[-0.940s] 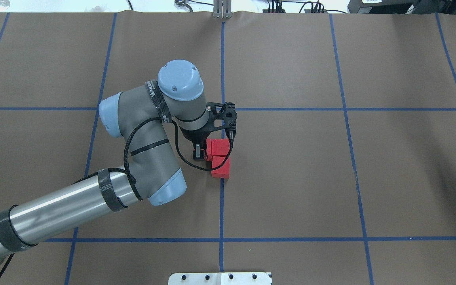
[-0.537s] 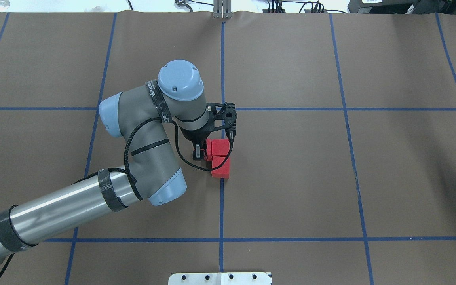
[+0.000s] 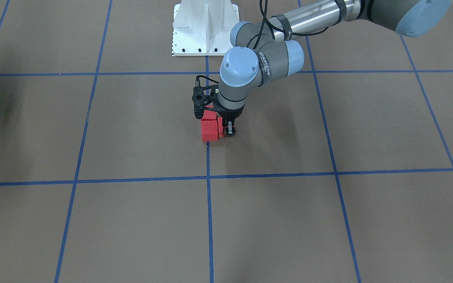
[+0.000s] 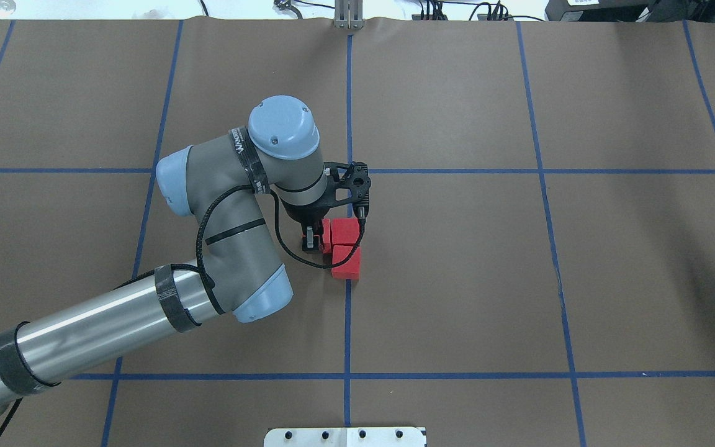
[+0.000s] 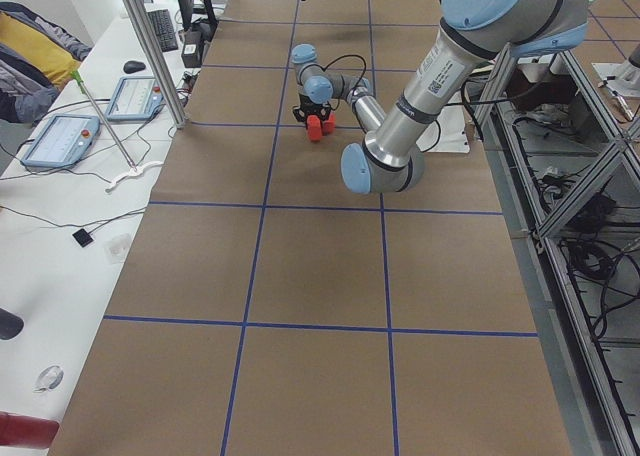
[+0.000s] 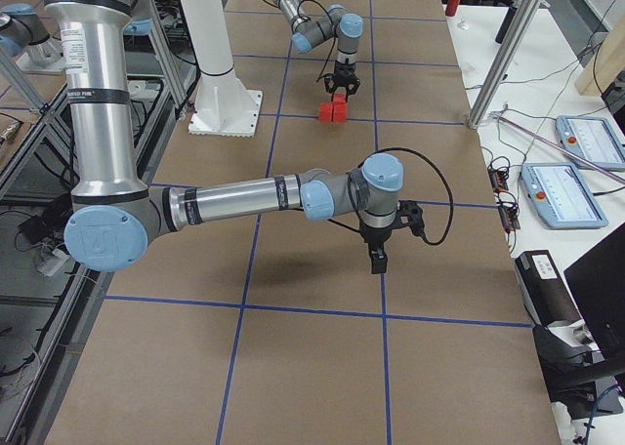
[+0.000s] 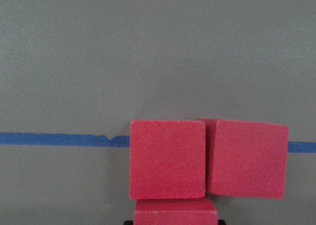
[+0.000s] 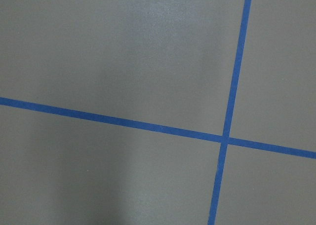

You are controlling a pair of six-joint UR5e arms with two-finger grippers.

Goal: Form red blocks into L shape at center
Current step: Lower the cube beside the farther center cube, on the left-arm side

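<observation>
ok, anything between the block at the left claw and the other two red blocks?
Nothing visible. The third block at the left claw already appears to butt against the two blocks on the blue tape line.

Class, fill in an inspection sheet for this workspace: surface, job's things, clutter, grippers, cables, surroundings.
Surface: brown table top, marked in large squares.
Job's things: three red blocks touching in an L on a blue tape line.
Clutter: nothing seen.
Grippers: left gripper straddles the end block, grip unclear; right gripper hangs over bare table top, state unclear.
Cables: black cable loops from the left wrist.
Surroundings: white robot base; teach pendants on side benches.
</observation>
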